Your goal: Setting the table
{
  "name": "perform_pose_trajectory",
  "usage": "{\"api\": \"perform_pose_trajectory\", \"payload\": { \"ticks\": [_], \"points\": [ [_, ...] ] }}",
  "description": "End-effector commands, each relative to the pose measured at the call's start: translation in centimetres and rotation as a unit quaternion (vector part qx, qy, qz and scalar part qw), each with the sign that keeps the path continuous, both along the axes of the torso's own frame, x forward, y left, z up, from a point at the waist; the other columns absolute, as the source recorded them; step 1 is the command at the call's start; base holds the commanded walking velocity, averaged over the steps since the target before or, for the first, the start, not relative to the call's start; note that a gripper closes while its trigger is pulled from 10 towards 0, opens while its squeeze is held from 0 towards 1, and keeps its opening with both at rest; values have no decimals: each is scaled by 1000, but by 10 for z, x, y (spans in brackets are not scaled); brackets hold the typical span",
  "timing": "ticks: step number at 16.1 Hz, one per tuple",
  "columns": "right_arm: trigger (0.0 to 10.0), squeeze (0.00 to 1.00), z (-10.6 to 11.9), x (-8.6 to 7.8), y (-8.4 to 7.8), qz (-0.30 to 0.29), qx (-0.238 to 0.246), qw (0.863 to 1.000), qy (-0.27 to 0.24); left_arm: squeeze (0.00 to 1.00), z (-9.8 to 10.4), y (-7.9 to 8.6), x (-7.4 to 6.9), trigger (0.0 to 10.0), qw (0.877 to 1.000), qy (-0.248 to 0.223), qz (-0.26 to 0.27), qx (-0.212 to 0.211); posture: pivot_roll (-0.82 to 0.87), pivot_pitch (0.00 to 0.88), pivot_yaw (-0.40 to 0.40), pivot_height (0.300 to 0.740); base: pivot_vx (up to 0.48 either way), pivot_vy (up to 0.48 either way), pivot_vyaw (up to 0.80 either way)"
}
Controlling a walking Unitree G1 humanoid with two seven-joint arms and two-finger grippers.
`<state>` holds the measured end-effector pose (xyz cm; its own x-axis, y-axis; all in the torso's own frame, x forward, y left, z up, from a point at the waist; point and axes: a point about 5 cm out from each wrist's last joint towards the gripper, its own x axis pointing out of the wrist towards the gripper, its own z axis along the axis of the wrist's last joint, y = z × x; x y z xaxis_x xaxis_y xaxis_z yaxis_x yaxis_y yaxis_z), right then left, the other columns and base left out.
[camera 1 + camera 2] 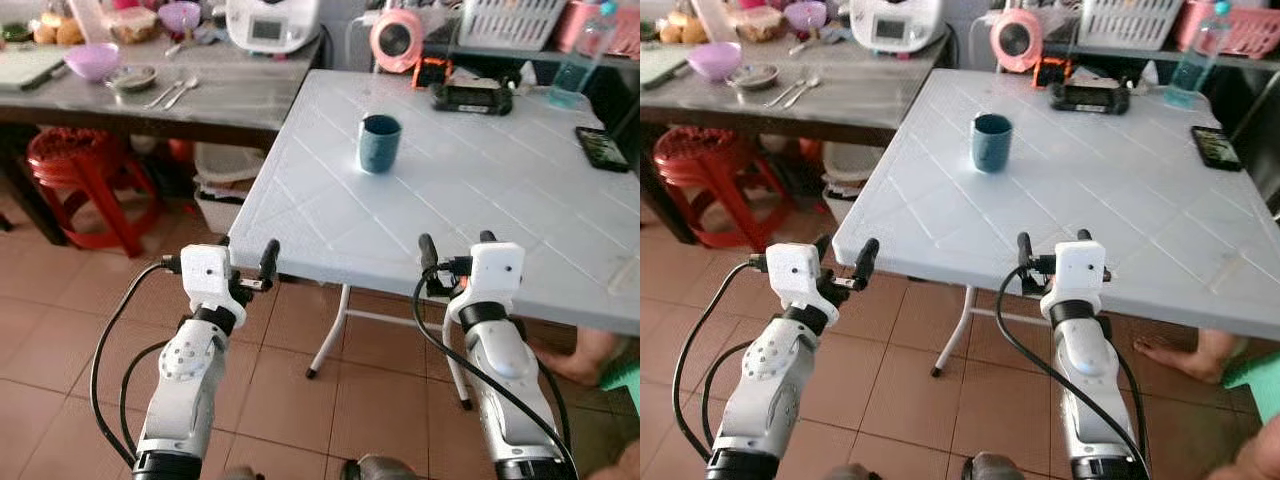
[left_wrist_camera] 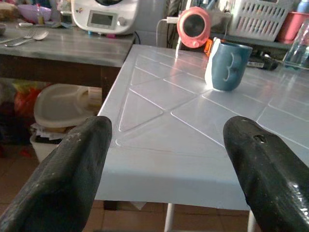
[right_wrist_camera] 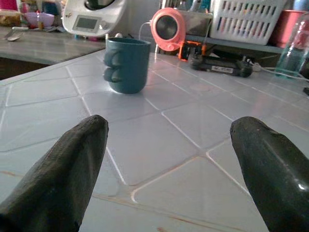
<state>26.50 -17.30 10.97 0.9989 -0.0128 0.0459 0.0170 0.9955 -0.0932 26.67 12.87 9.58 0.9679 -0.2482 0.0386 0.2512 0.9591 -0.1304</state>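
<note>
Table setting, barely begun by my reckoning: one blue mug [image 1: 380,143] on the white folding table [image 1: 480,215]; fork, spoon and purple bowl [image 1: 92,61] unfetched on the grey counter [image 1: 235,100]; left gripper [image 1: 246,262] and right gripper [image 1: 458,250] spread, empty, at the table's near edge

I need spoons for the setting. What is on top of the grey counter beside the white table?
On the grey counter lie a fork, a spoon, a small metal dish, a purple bowl and a white appliance. Its far left end is out of frame.

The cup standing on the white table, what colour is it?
The cup is dark teal blue, with a raised 3 shape on its side; the right wrist view shows it best.
</note>
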Motion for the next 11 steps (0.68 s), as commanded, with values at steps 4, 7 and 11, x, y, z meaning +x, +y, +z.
{"api": "perform_pose_trajectory", "payload": {
  "ticks": [4, 7, 11],
  "points": [
    [10000, 0, 3, 1, 1, -2, 3, 1000, -4, 0, 6, 0, 1, 10000, 1000, -14, -6, 1, -49, 0, 19, 740, 325, 0, -659],
    [10000, 0, 3, 1, 2, 1, 3, 1000, -5, 0, 6, 1, 1, 10000, 1000, -12, -4, 3, -49, 0, 21, 740, 320, 0, 0],
    [10000, 0, 3, 1, 3, 1, 2, 1000, -5, 0, 5, 0, 1, 10000, 1000, -8, -6, -1, -48, 0, 21, 740, 70, 0, 0]
  ]
}}
